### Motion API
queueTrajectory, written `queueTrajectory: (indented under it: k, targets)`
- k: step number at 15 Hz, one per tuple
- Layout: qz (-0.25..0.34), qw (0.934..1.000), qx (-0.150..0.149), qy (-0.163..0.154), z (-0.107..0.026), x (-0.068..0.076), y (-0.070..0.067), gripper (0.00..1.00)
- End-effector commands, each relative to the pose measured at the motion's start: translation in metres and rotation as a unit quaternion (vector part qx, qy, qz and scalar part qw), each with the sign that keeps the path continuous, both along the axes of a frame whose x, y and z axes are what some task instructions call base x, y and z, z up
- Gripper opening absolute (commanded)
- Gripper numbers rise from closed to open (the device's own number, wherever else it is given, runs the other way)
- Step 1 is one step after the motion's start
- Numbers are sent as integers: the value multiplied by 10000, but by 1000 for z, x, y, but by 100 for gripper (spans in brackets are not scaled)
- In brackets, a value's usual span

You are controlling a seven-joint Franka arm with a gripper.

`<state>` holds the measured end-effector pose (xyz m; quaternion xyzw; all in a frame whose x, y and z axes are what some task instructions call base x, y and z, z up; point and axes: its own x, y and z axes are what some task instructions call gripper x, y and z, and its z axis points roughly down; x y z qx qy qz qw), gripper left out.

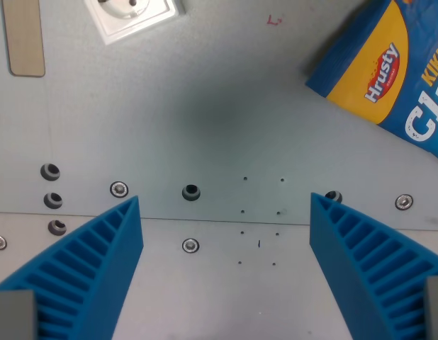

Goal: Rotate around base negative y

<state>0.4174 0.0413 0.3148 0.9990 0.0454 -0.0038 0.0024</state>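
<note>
My gripper (225,212) is open above a grey metal table (219,113). Its two blue ribbed fingers (98,262) rise from the bottom corners of the wrist view, wide apart, with nothing between them. Only bare plate with bolts and holes lies under the gap.
A blue and yellow Hrusty snack bag (396,71) lies at the upper right. A white power socket (134,14) sits at the top left edge, and a beige strip (25,39) runs along the far left. Bolts (190,246) and holes (191,192) dot the plate.
</note>
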Motion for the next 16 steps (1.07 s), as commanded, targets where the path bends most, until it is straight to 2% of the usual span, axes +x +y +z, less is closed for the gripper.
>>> queueTrajectory:
  k: [1, 16]
  targets:
    - [-1, 10000, 2, -93, 2, 0, 0, 100]
    - [0, 9940, 1, -1091, 2, 0, 0, 100]
